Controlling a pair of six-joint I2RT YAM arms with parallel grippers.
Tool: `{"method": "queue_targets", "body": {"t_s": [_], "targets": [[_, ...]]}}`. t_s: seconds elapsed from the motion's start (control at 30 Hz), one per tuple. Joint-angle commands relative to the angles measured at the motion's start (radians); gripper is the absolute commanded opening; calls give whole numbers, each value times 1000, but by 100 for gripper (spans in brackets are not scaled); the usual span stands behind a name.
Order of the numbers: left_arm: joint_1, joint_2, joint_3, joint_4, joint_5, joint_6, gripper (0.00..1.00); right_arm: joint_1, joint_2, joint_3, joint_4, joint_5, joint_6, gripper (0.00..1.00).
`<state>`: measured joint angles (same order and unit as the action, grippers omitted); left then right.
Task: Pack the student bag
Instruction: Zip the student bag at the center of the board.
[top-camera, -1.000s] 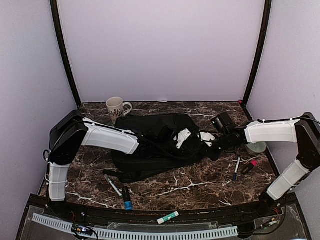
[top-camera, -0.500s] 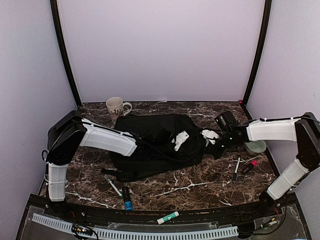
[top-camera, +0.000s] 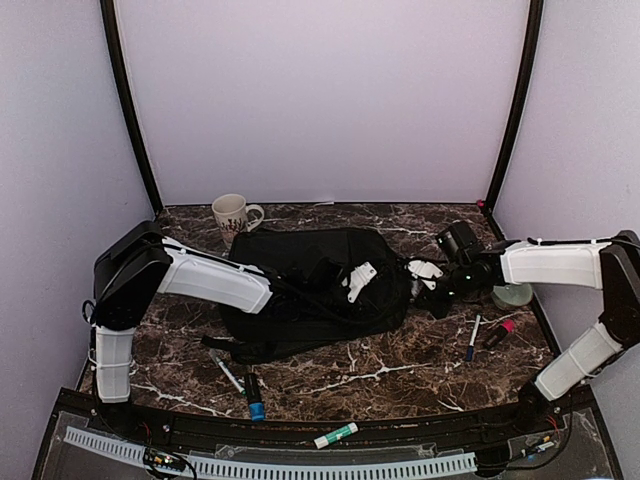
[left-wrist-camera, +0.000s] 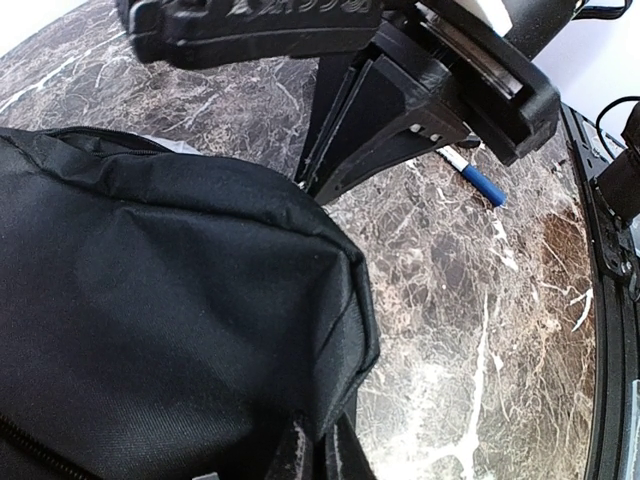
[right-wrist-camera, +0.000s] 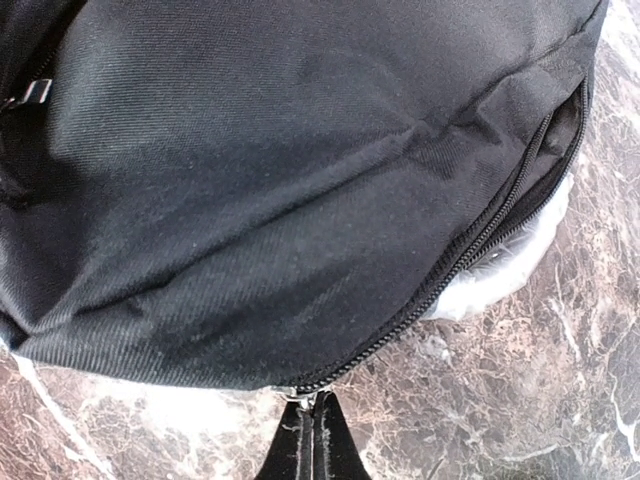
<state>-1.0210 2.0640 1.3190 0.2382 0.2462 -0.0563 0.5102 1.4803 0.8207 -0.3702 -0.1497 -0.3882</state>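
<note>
The student bag (top-camera: 300, 295), a big black backpack, lies flat mid-table. My left gripper (top-camera: 357, 280) reaches over it from the left. In the left wrist view its fingertips (left-wrist-camera: 322, 452) are shut on the fabric rim of the bag (left-wrist-camera: 180, 300) at a corner. My right gripper (top-camera: 428, 282) sits at the bag's right end. In the right wrist view its fingertips (right-wrist-camera: 313, 425) are shut on the zipper pull (right-wrist-camera: 293, 394). The zipper (right-wrist-camera: 470, 240) runs up to the right and gapes there, showing a white plastic item (right-wrist-camera: 500, 270) inside.
A white mug (top-camera: 232, 213) stands behind the bag at the left. Pens (top-camera: 227, 370) and a blue-capped marker (top-camera: 254, 398) lie in front, with a green-and-white stick (top-camera: 336, 435) at the near edge. A blue pen (top-camera: 472, 338), a pink-tipped item (top-camera: 500, 332) and a pale round object (top-camera: 512, 295) lie right.
My right arm has drawn back a little to the right with the zipper pull. The left gripper has shifted slightly on the bag, keeping its hold.
</note>
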Motion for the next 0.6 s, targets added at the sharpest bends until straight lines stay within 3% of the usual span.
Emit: {"method": "queue_targets", "body": {"t_s": [0.0,0.57], "targets": [[8,-54,-28,-17,-2,-4,0,-33,-37,-10,-52,34,-13,0],[12,-60,-45,-28,17,-16,0,-78,-56,-27,-80,81,-71,0]]}}
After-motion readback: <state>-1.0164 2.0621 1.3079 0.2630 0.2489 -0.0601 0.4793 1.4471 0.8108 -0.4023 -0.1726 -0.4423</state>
